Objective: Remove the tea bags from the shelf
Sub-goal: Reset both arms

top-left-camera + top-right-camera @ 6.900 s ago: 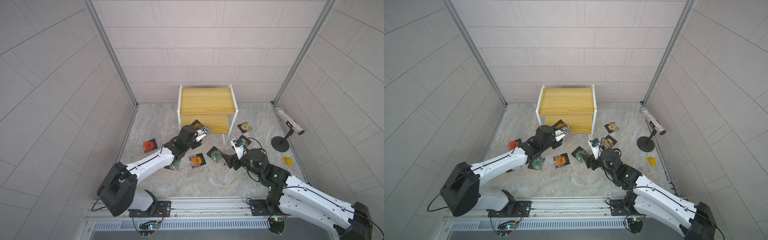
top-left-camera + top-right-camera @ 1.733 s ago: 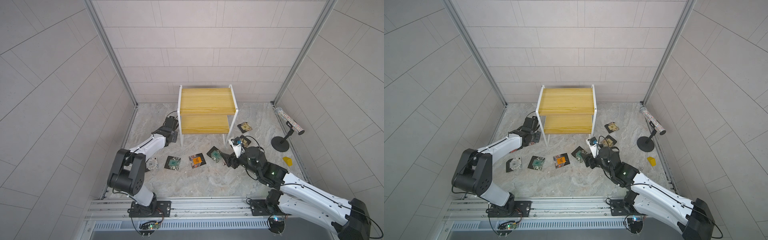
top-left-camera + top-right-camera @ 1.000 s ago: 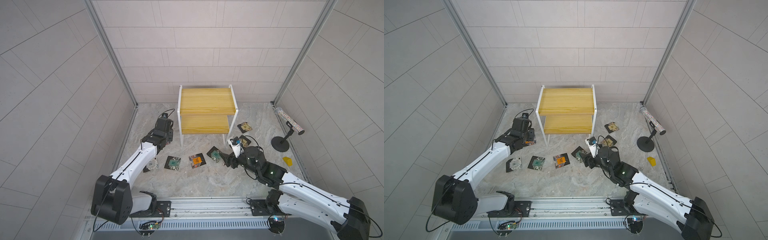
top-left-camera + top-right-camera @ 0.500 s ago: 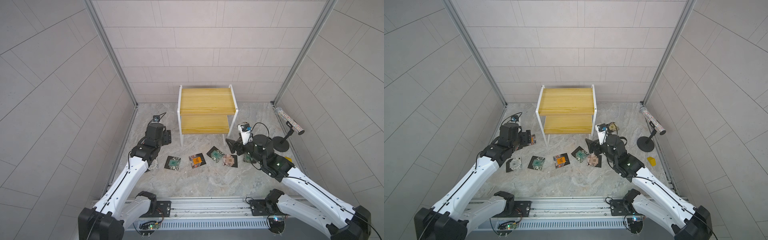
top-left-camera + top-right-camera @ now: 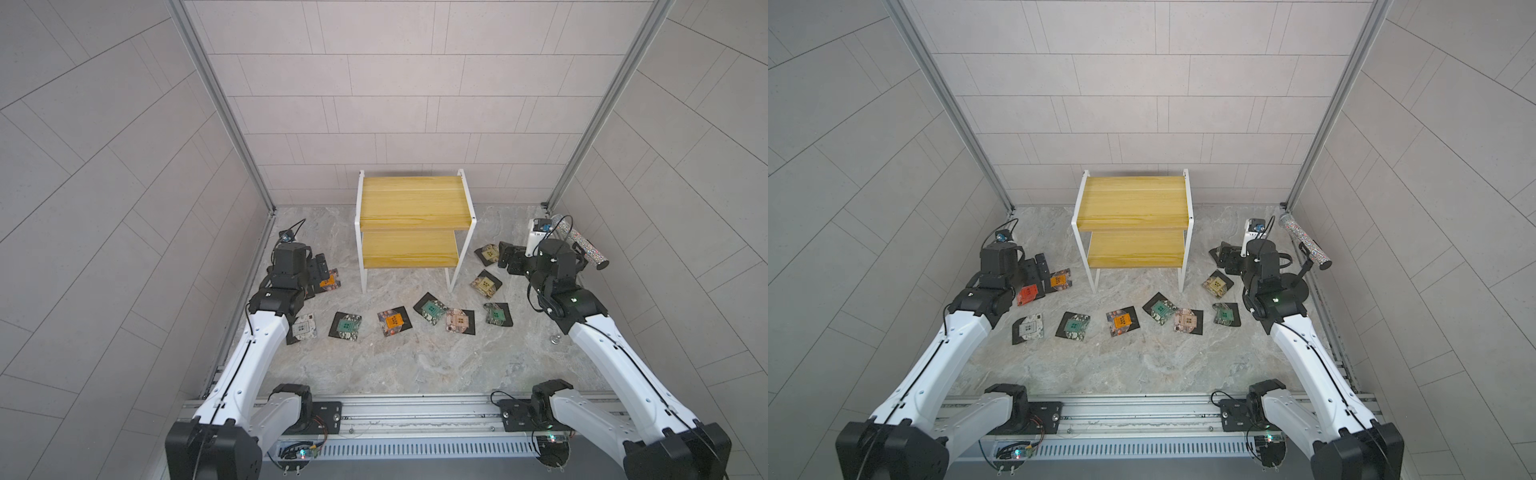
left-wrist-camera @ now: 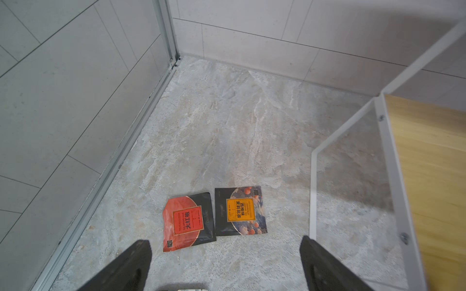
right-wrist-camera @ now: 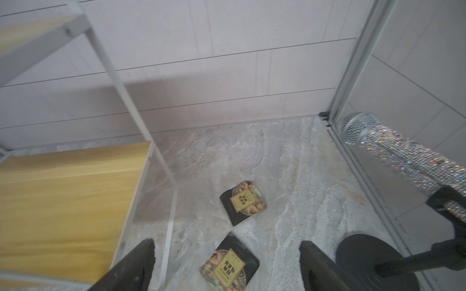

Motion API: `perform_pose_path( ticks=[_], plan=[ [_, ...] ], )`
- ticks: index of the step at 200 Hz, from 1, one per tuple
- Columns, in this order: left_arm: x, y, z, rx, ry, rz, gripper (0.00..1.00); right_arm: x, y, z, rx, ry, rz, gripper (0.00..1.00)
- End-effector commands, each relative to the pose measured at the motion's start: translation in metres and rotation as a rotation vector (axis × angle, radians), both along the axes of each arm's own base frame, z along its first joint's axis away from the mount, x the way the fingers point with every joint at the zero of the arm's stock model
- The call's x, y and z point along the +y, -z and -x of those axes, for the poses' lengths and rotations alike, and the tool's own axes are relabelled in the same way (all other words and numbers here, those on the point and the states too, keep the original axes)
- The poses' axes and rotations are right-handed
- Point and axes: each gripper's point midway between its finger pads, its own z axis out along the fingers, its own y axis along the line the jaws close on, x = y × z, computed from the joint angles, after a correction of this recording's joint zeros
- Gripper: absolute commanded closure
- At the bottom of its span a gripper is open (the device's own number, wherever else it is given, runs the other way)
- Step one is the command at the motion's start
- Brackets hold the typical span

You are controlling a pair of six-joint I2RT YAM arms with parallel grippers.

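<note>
The shelf (image 5: 411,224) (image 5: 1133,224) stands at the back middle with both yellow boards bare. Several tea bags lie flat on the marble floor in front of it and beside it. My left gripper (image 5: 316,270) (image 6: 224,243) is open and holds nothing, just short of a red tea bag (image 6: 187,221) (image 5: 1027,293) and an orange tea bag (image 6: 240,211) (image 5: 328,282) left of the shelf. My right gripper (image 5: 509,259) (image 7: 225,243) is open and holds nothing, above two tan tea bags (image 7: 243,201) (image 7: 229,267) right of the shelf.
A glittery microphone (image 7: 403,156) (image 5: 582,249) on a black stand (image 7: 373,264) is close to the right gripper, by the right wall. A row of tea bags, white (image 5: 304,328), teal (image 5: 347,326), orange (image 5: 392,322) and pink (image 5: 458,321), crosses the floor's middle. The shelf's white leg (image 6: 312,196) is beside the left gripper.
The left gripper has opened wide and its arm has drawn back to the left. The right arm has swung from the middle of the floor to the back right, leaving the pink bag down.
</note>
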Motion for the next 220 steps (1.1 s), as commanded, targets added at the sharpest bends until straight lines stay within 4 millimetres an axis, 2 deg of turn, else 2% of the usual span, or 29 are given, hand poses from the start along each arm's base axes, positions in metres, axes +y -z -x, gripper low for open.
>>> perform_pose_path(
  ticks=[1,17,36,64,76,90,95,115,139,173,187,189,192,206,220],
  plan=[
    [0.016,-0.010,-0.018,-0.054,-0.059,-0.022,0.00,-0.036,0.008,-0.008,0.039,0.180,0.071,0.07],
    [0.031,-0.003,-0.027,-0.054,-0.104,-0.056,0.00,-0.058,0.025,-0.014,0.055,0.294,0.145,0.07],
    [0.045,0.011,-0.037,-0.042,-0.139,-0.053,0.00,-0.073,0.045,-0.018,0.063,0.367,0.210,0.07],
    [0.061,0.040,-0.042,-0.029,-0.173,-0.090,0.00,-0.094,0.092,-0.013,0.149,0.467,0.289,0.07],
    [0.063,0.051,-0.043,-0.020,-0.173,-0.099,0.00,-0.097,0.108,-0.011,0.156,0.474,0.293,0.07],
    [0.065,0.063,-0.044,-0.008,-0.178,-0.114,0.00,-0.095,0.117,-0.012,0.130,0.461,0.293,0.07],
    [0.065,0.068,-0.045,-0.010,-0.177,-0.113,0.00,-0.095,0.129,-0.007,0.143,0.451,0.299,0.07],
    [0.063,0.081,-0.049,-0.043,-0.171,-0.099,0.00,-0.088,0.145,-0.012,0.118,0.398,0.291,0.07],
    [0.057,0.083,-0.053,-0.117,-0.143,-0.083,0.00,-0.082,0.154,-0.015,0.069,0.370,0.267,0.07],
    [0.050,0.094,-0.052,-0.130,-0.097,-0.081,0.00,-0.066,0.152,-0.025,-0.002,0.260,0.274,0.07],
    [0.048,0.099,-0.049,-0.151,-0.083,-0.082,0.00,-0.055,0.161,-0.029,-0.036,0.186,0.268,0.07],
    [0.047,0.100,-0.049,-0.158,-0.081,-0.082,0.00,-0.053,0.163,-0.030,-0.040,0.169,0.266,0.02],
    [0.046,0.101,-0.048,-0.166,-0.077,-0.083,0.00,-0.049,0.164,-0.031,-0.049,0.148,0.267,0.00],
    [0.042,0.106,-0.046,-0.191,-0.064,-0.089,0.00,-0.052,0.174,-0.028,-0.036,0.152,0.252,0.00],
    [0.033,0.107,-0.050,-0.207,-0.019,-0.108,0.00,-0.052,0.172,-0.031,-0.062,0.150,0.259,0.00]
  ],
)
